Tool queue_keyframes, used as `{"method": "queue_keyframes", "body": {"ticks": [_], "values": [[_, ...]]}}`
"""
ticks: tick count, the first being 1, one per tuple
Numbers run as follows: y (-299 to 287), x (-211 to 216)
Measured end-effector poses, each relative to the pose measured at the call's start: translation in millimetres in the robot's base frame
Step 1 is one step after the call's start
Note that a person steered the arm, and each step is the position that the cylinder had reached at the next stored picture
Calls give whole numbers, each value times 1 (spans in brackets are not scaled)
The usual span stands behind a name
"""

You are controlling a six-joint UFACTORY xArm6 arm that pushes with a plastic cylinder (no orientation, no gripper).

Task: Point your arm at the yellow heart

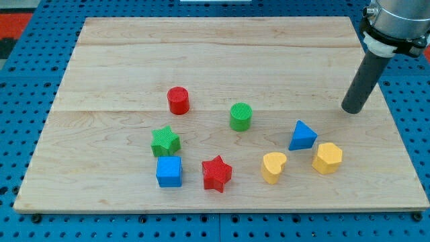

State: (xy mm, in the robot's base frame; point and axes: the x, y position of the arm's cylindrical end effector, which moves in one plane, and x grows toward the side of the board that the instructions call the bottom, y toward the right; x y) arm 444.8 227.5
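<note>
The yellow heart (273, 167) lies on the wooden board near the view's bottom, right of centre. My tip (351, 109) rests on the board at the view's right, well above and to the right of the heart. A blue triangle (302, 136) and a yellow hexagon (327, 158) lie between my tip and the heart. The dark rod rises from the tip to the view's top right corner.
A red star (216, 173) and a blue cube (168, 171) lie left of the heart. A green star (165, 141), a red cylinder (178, 100) and a green cylinder (240, 116) lie nearer the middle. The wooden board (121, 60) sits on a blue pegboard (20, 101).
</note>
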Motion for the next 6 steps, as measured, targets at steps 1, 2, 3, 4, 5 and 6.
{"method": "queue_keyframes", "body": {"ticks": [1,2,3,4,5,6], "values": [[0,0],[4,0],[4,0],[3,10],[33,41],[27,93]]}}
